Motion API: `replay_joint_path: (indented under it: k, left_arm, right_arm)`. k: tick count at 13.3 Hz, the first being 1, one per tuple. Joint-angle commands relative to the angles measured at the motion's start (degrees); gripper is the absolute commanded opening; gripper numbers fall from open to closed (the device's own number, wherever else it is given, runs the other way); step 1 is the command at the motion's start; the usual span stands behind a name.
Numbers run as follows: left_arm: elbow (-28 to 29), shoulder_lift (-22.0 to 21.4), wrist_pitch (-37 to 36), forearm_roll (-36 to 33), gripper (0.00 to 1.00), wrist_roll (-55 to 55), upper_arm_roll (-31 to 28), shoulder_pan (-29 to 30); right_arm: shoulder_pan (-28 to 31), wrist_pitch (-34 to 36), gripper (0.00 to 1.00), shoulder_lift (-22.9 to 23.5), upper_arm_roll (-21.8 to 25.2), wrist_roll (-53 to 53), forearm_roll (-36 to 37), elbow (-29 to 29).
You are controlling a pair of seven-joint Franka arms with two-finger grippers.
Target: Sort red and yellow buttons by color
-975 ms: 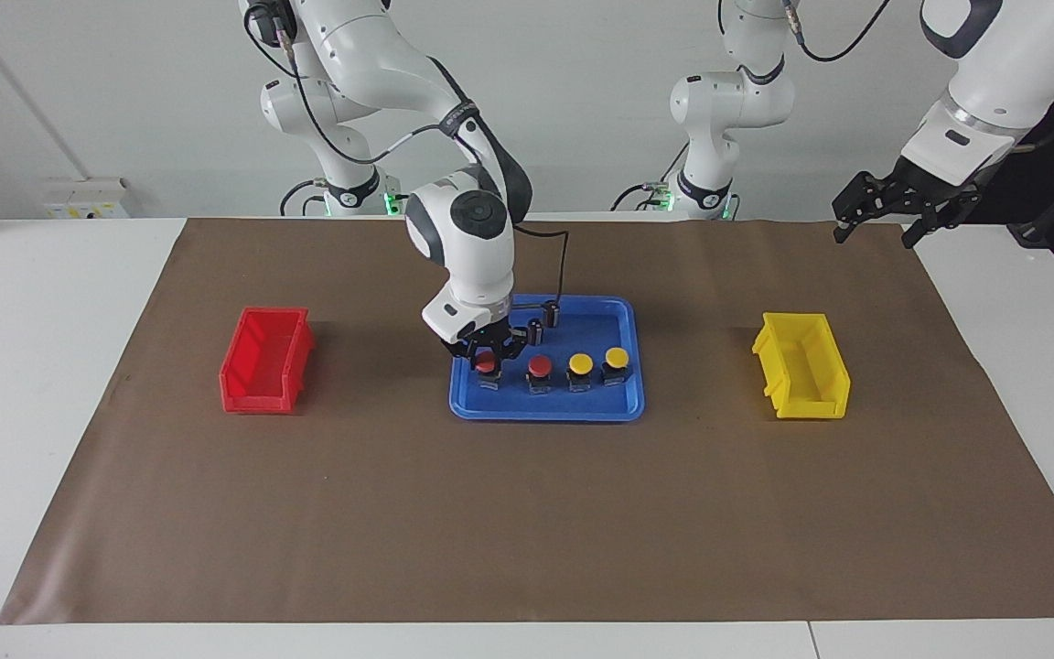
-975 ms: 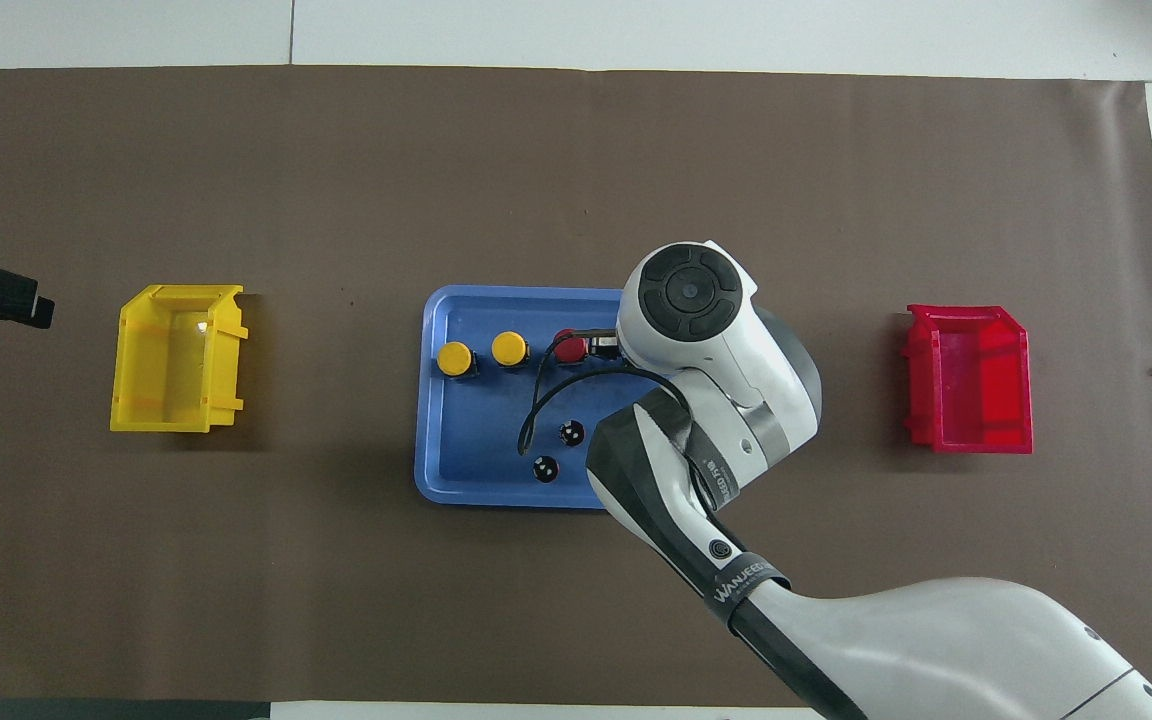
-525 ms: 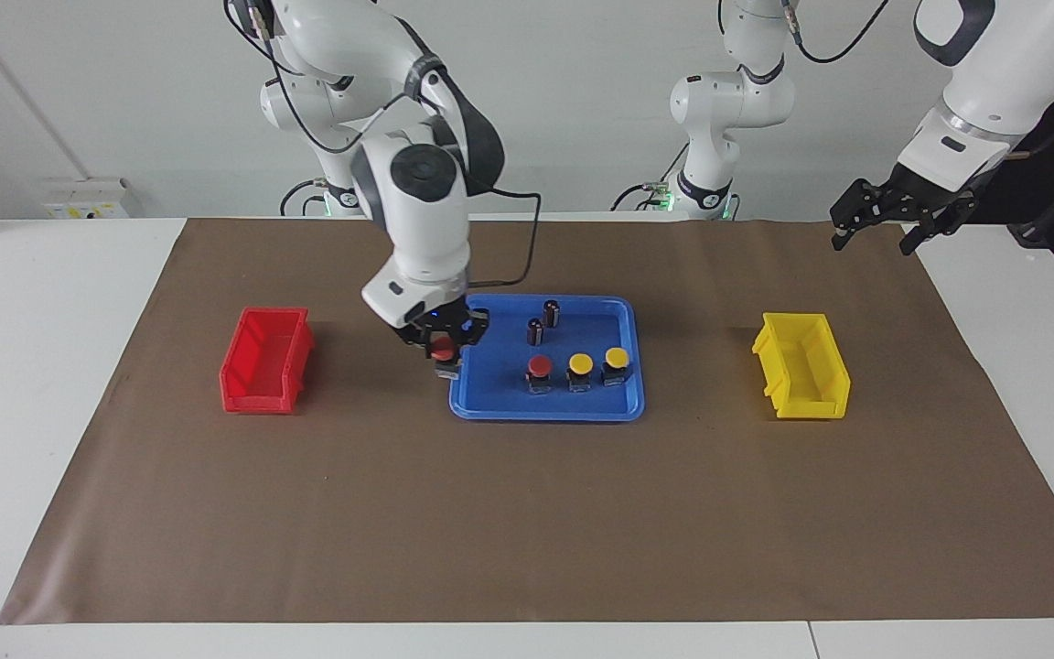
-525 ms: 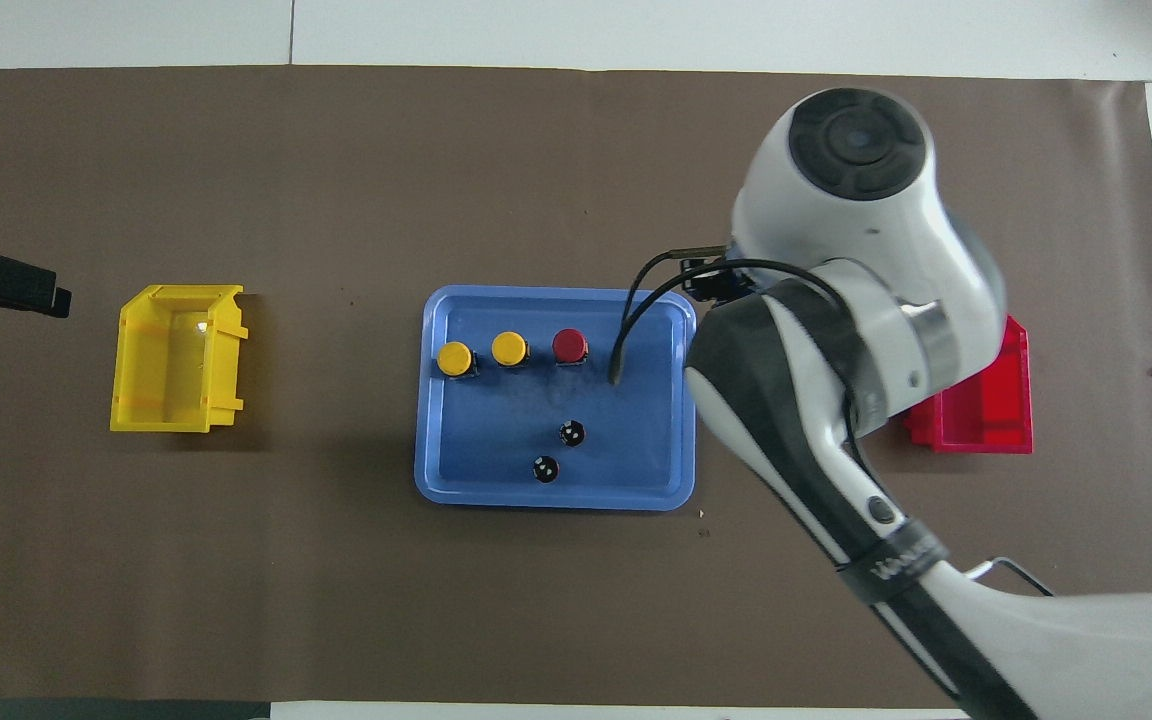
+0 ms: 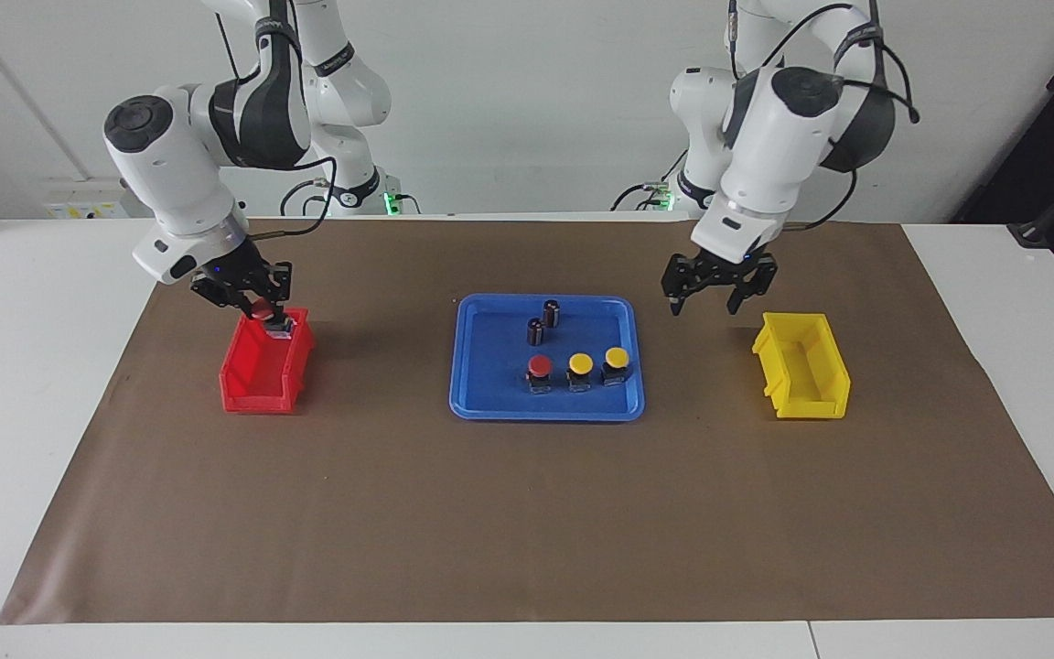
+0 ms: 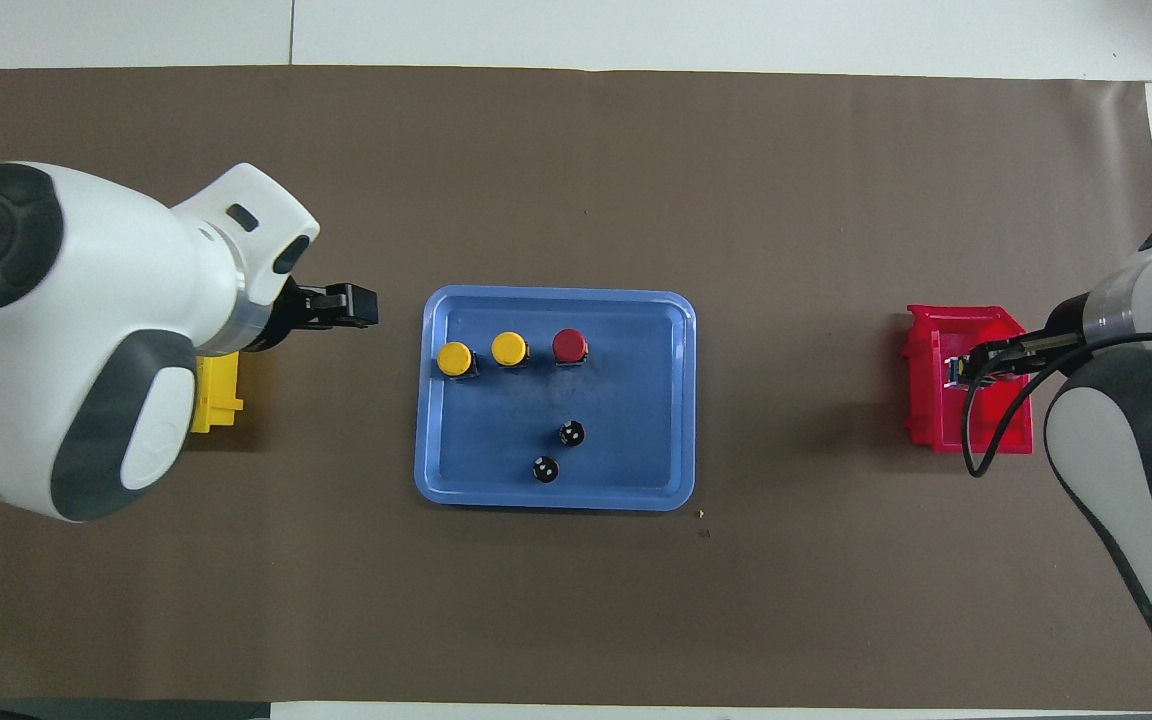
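Observation:
My right gripper [image 5: 261, 307] is shut on a red button [image 5: 264, 314] and holds it just over the red bin [image 5: 257, 389] at the right arm's end of the mat. Seen from overhead, the right gripper [image 6: 968, 366] hangs over the red bin [image 6: 976, 440]. On the blue tray [image 5: 490, 403] stand a second red button [image 5: 539, 366] and two yellow buttons [image 5: 579, 364] [image 5: 617, 357] in a row. My left gripper [image 5: 704, 302] is open and empty, in the air over the mat between the tray and the yellow bin [image 5: 801, 371].
Two small dark capless cylinders [image 5: 552, 311] [image 5: 535, 330] stand on the tray, nearer to the robots than the row of buttons. A brown mat [image 5: 527, 513] covers the table. From overhead, the left arm hides most of the yellow bin [image 6: 216, 400].
The right gripper lifted a red button off the tray and carried it over the red bin. The left arm swung in from the table's end toward the tray, past the yellow bin.

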State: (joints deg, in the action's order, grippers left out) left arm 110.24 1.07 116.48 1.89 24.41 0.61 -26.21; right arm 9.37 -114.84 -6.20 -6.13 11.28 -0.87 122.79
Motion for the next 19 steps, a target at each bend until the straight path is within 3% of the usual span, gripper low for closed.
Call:
replay_joint_path:
  k: [1, 9, 12, 15, 17, 18, 19]
  left_arm:
    - [0.68, 3.93, 3.93, 0.31, 0.83, 3.71, -0.78, -3.75]
    - [3.14, 9.29, 11.40, 0.39, 0.80, 3.89, -0.78, -5.96]
    - [3.05, 11.31, 12.54, 0.39, 0.80, 3.89, -0.78, -6.13]
    - [3.05, 12.02, 12.11, 0.39, 0.80, 3.98, -0.78, -6.92]
    - [3.05, 12.02, 11.93, 0.48, 0.76, 4.06, -0.78, -7.54]
    - [3.05, 12.02, 12.11, 0.40, 0.65, 4.15, -0.78, -7.54]
    - [2.96, 12.02, 12.02, 0.48, 0.41, 4.24, -0.78, -7.45]
  right_arm:
    - [2.93, -3.19, 0.13, -2.06, -0.73, 5.50, 0.17, 4.55]
    - [5.13, -11.70, 0.13, -1.36, -0.73, 8.67, 0.43, 10.79]
    - [5.04, -17.33, 0.14, -1.71, -0.73, 8.67, 0.43, 15.45]
    - [5.04, -18.92, 0.14, -0.83, -0.73, 8.59, 0.44, 16.43]
    - [5.22, -19.36, 0.32, -0.83, -0.73, 8.59, 0.52, 16.69]
    - [5.22, -19.28, 0.52, -0.83, -0.73, 8.67, 0.52, 16.60]
    - [5.22, -18.58, 0.57, -0.75, -0.73, 8.76, 0.52, 16.17]
